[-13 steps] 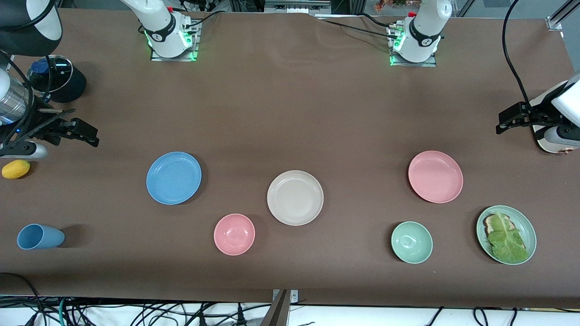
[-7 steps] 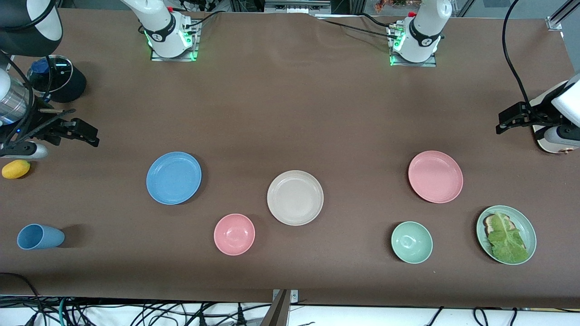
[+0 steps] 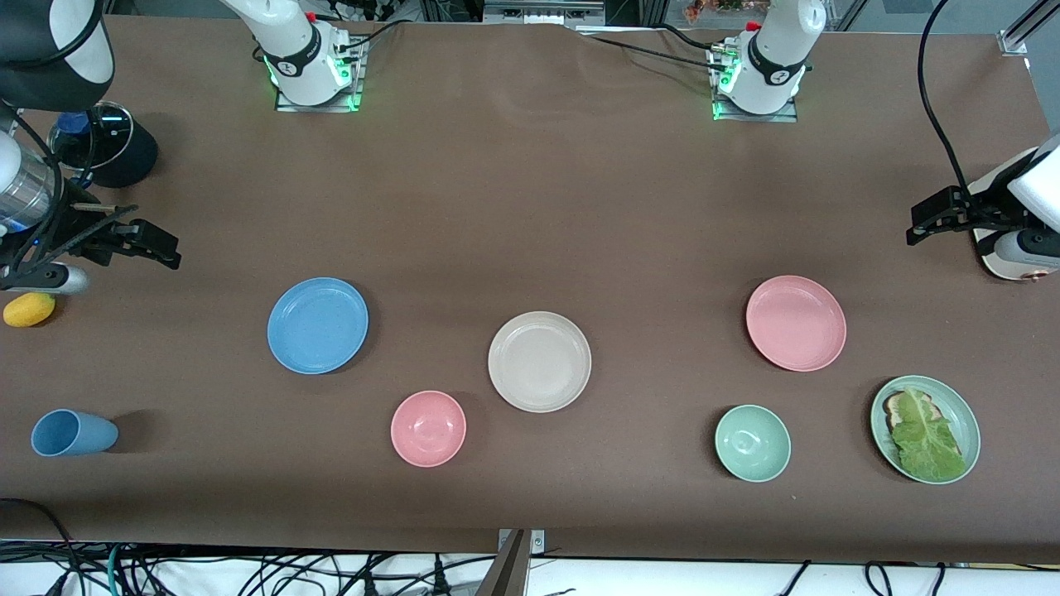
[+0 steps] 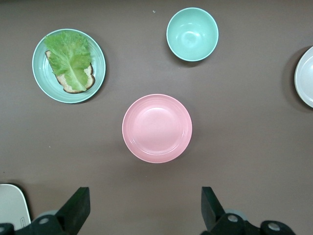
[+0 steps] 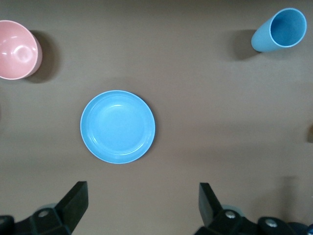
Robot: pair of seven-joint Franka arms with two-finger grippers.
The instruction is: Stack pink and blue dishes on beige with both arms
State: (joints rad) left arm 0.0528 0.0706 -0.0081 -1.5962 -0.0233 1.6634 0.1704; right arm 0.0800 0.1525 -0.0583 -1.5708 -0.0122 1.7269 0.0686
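Three matte round plates lie apart on my bench: blue plate (image 3: 317, 325), beige plate (image 3: 539, 362) central, pink plate (image 3: 796, 323). Lettuce tops toast on the green plate (image 3: 961, 406). My left claw (image 4: 142, 210) and right claw (image 5: 142, 208) gape, holding nothing.

1. The right gripper (image 3: 157, 248) is edging slightly toward the robots' bases, high over the table's end.
2. It is covering more of the yellow fruit (image 3: 27, 310).
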